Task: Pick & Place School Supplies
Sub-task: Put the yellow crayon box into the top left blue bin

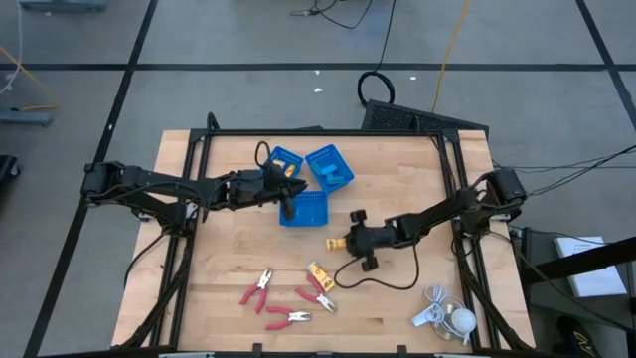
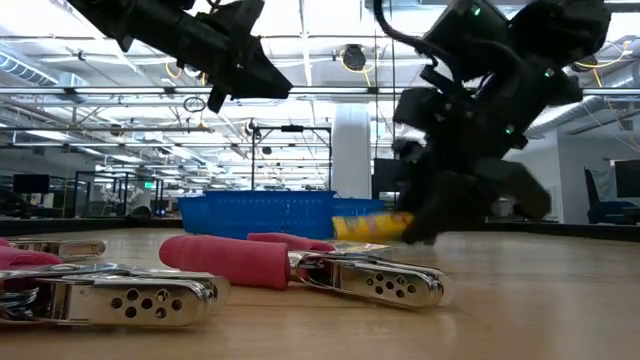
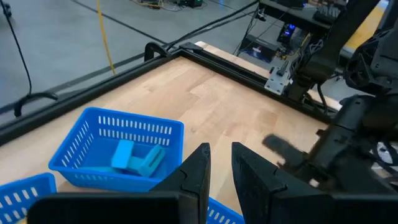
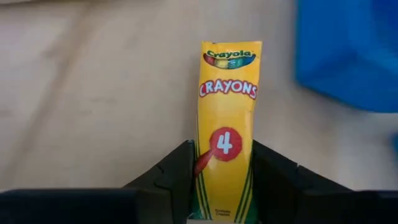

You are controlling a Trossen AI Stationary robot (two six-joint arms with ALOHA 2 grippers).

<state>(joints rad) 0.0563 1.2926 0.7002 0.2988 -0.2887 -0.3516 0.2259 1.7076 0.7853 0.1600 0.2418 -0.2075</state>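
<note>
While the right gripper (image 4: 222,180) has its fingers (image 4: 171,177) against both long sides of a crayon pack (image 4: 227,124), the item is entered as gripped at one end.

Pack: yellow card sleeve, marked for four crayons. Judged light, thin-walled, crushable under a hard squeeze, somewhat slick. Best hold: across the narrow width, near an end, as now.

Position: mid-table, low over the wood, just short of the nearest tray (image 1: 303,209).

Left gripper (image 3: 219,177): fingers nearly shut, nothing between them, over the trays.

Other stock: three pliers (image 1: 258,288) and a second pack (image 1: 318,273) near the front edge.

Surface: pale wooden table (image 1: 229,259), black frame. Room: grey floor, cables; open ceiling with strip lights.
</note>
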